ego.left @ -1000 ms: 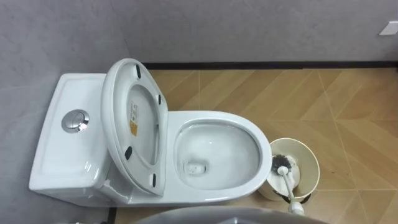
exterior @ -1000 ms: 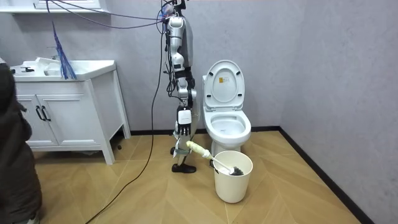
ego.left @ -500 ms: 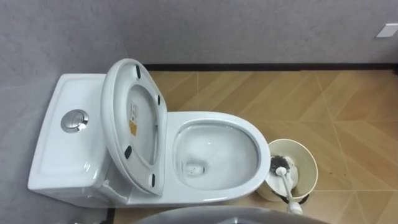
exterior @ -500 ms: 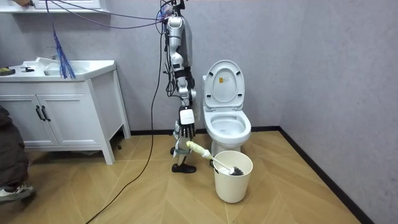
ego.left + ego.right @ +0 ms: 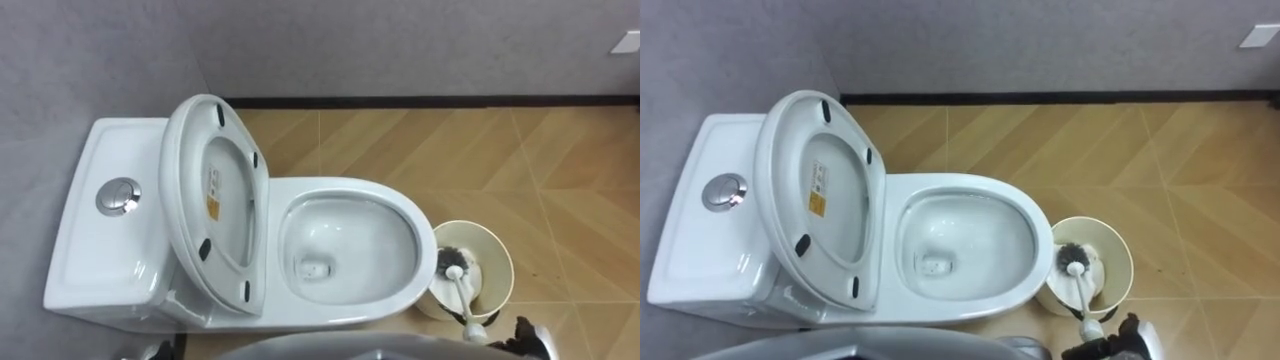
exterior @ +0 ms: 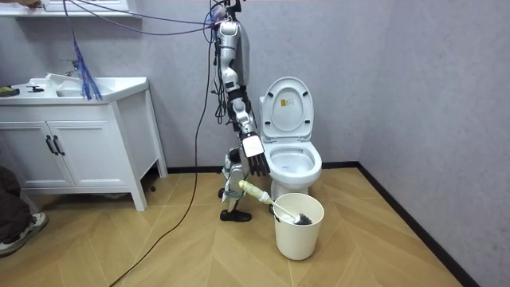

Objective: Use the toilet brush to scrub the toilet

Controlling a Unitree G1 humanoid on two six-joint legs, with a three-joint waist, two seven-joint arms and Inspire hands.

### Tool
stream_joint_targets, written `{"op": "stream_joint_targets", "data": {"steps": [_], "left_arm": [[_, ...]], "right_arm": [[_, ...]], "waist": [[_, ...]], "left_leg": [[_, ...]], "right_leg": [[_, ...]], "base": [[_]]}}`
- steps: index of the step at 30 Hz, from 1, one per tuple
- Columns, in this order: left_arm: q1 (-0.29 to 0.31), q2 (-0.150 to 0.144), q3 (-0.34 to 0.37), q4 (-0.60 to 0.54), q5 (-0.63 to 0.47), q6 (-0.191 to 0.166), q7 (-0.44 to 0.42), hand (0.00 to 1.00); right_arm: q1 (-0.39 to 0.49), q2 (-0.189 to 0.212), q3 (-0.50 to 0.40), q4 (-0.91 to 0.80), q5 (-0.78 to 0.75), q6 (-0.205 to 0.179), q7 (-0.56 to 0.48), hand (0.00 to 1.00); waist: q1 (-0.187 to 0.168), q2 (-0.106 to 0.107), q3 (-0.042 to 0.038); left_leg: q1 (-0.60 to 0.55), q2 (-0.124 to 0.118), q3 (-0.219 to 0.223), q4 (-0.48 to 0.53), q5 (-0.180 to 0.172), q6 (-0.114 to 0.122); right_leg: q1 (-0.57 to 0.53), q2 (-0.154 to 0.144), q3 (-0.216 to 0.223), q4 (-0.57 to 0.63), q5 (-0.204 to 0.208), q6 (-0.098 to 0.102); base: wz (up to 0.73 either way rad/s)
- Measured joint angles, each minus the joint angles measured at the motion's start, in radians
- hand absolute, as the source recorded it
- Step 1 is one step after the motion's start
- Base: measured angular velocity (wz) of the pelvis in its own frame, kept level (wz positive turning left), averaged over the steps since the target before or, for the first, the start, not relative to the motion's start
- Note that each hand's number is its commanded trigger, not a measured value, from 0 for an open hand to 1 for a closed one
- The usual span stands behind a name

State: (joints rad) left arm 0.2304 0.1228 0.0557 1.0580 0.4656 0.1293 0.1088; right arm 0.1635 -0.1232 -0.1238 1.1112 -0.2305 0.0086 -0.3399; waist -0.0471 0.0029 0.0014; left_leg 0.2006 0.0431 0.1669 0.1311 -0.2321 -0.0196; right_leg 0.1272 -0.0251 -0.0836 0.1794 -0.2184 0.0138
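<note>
Beside the toilet (image 6: 291, 155), at the bowl's flank, the robot is standing upright. Its right hand (image 6: 256, 159) is hovering over the floor, at about 5 o'clock from the bucket (image 5: 500, 255) in the eye views. Its fingers (image 6: 260, 169) seem to be lying straight and loose, holding nothing. The toilet brush (image 5: 462, 295) is resting in that bucket, head down, handle leaning toward 5 o'clock. The bucket is sitting at 3 o'clock from the bowl (image 5: 345, 190), just beside it. The seat and lid (image 5: 215, 200) are standing raised.

The toilet bowl (image 5: 352, 232) lies open from above, between the raised seat (image 5: 222, 200) and the bucket (image 5: 503, 262).
</note>
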Motion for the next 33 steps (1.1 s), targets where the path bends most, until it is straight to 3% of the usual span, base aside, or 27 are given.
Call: {"op": "stream_joint_targets", "data": {"steps": [7, 14, 15, 16, 22, 29, 33], "left_arm": [[0.001, 0.009, 0.004, -0.043, -0.009, -0.030, 0.000, 0.00], [-0.011, 0.013, -0.001, -0.042, -0.091, -0.072, 0.011, 0.00], [-0.031, 0.013, -0.005, -0.035, -0.127, -0.075, 0.018, 0.00], [-0.052, 0.014, -0.015, -0.026, -0.163, -0.078, 0.026, 0.00], [-0.097, 0.017, -0.044, -0.012, -0.244, -0.129, 0.044, 0.00], [-0.204, 0.020, -0.072, -0.005, -0.333, -0.153, 0.044, 0.00], [-0.269, 0.019, -0.119, 0.000, -0.369, -0.168, 0.037, 0.00]], "right_arm": [[0.000, -0.001, -0.016, -0.047, 0.031, -0.063, -0.046, 0.00], [-0.027, -0.001, 0.019, -0.054, 0.052, -0.080, -0.065, 0.00], [-0.045, -0.001, 0.026, -0.054, 0.063, -0.081, -0.065, 0.00], [-0.070, -0.001, 0.034, -0.048, 0.075, -0.082, -0.066, 0.00], [-0.167, -0.007, 0.060, 0.027, 0.106, -0.090, -0.088, 0.00], [-0.276, -0.025, 0.065, 0.147, 0.222, -0.107, -0.095, 0.00], [-0.328, -0.040, 0.065, 0.178, 0.329, -0.105, -0.095, 0.00]], "waist": [[0.000, 0.001, -0.0048], [0.002, 0.000, -0.0043], [0.002, 0.005, -0.0035], [0.002, 0.005, 0.0037], [0.002, 0.003, 0.0088], [0.027, 0.028, 0.0199], [0.031, 0.036, 0.0254]], "left_leg": [[-0.027, 0.002, -0.002, 0.006, 0.000, 0.000], [-0.075, 0.002, -0.003, 0.007, 0.000, 0.000], [-0.097, 0.002, -0.006, 0.014, 0.000, 0.000], [-0.117, 0.002, -0.009, 0.024, 0.000, 0.000], [-0.240, -0.001, -0.026, 0.079, 0.001, 0.001], [-0.450, -0.003, -0.052, 0.208, 0.000, 0.001], [-0.573, -0.011, -0.080, 0.281, 0.001, 0.003]], "right_leg": [[-0.024, 0.001, -0.008, -0.007, 0.005, -0.004], [-0.063, -0.001, -0.026, -0.006, 0.010, -0.004], [-0.081, -0.002, -0.026, 0.001, 0.013, -0.003], [-0.102, -0.004, -0.026, 0.012, 0.015, -0.003], [-0.213, -0.016, -0.038, 0.058, 0.021, -0.004], [-0.402, -0.035, -0.063, 0.170, 0.021, -0.004], [-0.517, -0.051, -0.083, 0.248, 0.012, -0.017]], "base": [[-0.01], [0.06], [0.04], [0.00], [0.06], [0.13], [0.16]]}}
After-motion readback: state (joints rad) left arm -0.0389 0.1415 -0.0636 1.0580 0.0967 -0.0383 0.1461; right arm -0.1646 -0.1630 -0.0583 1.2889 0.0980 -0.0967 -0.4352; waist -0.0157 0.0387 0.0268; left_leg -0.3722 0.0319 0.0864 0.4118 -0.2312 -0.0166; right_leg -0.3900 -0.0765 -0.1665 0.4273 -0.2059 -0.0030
